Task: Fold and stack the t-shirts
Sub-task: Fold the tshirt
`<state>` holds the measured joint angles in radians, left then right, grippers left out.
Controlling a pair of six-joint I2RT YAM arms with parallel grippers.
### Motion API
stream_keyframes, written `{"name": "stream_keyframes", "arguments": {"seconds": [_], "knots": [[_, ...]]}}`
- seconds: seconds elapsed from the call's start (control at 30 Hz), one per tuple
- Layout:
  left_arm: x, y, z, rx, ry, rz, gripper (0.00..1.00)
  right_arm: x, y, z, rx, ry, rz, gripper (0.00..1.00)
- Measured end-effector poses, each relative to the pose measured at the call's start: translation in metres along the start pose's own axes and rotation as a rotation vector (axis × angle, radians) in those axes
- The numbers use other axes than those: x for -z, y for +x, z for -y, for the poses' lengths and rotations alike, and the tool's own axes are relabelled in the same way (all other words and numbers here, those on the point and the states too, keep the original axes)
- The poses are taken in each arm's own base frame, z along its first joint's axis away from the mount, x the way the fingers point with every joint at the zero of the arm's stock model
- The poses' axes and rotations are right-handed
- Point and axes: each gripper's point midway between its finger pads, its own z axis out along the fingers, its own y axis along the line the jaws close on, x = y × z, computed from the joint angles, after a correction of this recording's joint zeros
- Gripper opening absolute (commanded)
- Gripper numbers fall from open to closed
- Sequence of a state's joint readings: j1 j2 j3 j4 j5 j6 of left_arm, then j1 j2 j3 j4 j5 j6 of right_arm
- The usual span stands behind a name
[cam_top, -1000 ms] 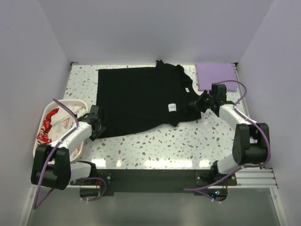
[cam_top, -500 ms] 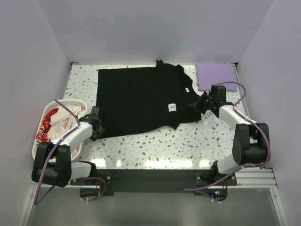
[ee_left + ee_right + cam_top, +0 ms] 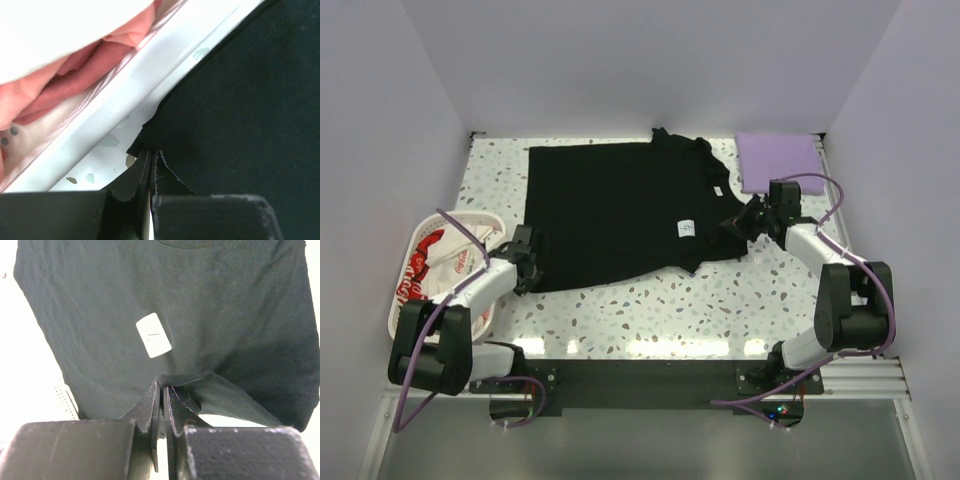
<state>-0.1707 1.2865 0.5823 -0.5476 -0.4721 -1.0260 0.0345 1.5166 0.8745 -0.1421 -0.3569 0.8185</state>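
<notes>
Speckled white table (image 3: 660, 300), pale lavender walls (image 3: 620, 60). Black t-shirt (image 3: 610, 210) spread flat. Left gripper (image 3: 150, 159) and right gripper (image 3: 161, 390) each pinch its edge.

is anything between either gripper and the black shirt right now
Nothing visible stands between them. The left gripper is shut on the near-left corner of the black t-shirt. The right gripper is shut on a fold at the shirt's right edge. Both already have fabric between their fingers.
</notes>
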Motion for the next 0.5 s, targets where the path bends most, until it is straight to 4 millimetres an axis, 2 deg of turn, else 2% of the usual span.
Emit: {"name": "stream_keyframes", "arguments": {"seconds": [0.2,0.5], "knots": [[0.005,-0.002,0.007,-0.015,0.026,-0.017,0.0,0.003,-0.001,-0.003,0.004,-0.007,0.006,0.0],[0.03,-0.033,0.037,0.01,0.124,0.025,0.0,0.011,-0.002,-0.008,0.014,-0.017,0.016,0.0]]}}
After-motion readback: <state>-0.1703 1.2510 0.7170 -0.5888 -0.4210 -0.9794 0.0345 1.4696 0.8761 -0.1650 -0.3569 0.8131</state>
